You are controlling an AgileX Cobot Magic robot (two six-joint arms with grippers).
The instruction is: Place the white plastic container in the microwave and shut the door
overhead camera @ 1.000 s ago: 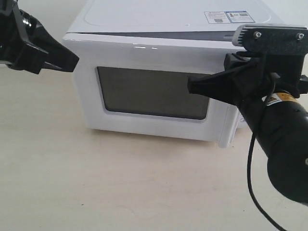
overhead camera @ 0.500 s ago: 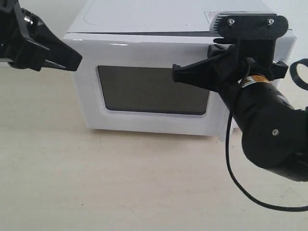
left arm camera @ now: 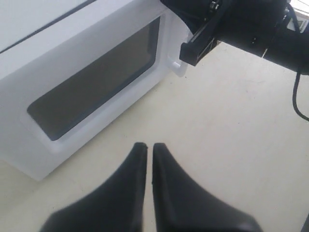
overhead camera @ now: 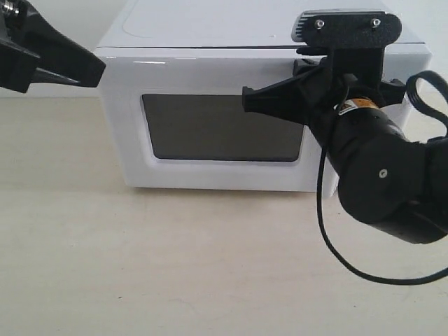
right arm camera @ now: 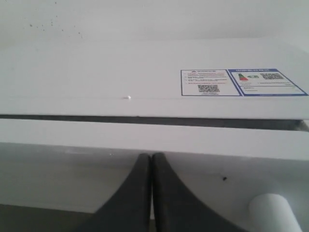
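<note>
The white microwave (overhead camera: 210, 28) stands at the back of the table, and its door (overhead camera: 210, 77) with the dark window (overhead camera: 217, 129) is almost shut but still slightly ajar. The white plastic container is out of view. My right gripper (overhead camera: 246, 98) is shut, its tips (right arm camera: 151, 155) at the door's upper band, just above the window; I cannot tell whether they touch it. My left gripper (overhead camera: 101, 68) is shut and empty beside the microwave's upper left corner. In the left wrist view it (left arm camera: 146, 145) hangs over bare table in front of the door (left arm camera: 91, 82).
Two stickers (right arm camera: 241, 82) lie on the microwave's top. A white rounded part (right arm camera: 270, 212) shows beside the door. The right arm's black cable (overhead camera: 329, 238) loops down over the beige tabletop (overhead camera: 175, 266) in front.
My right gripper has moved left and in toward the door's top. The door's right edge, which stood out, has moved in but still stands slightly out. My left gripper has drawn a little up and left.
</note>
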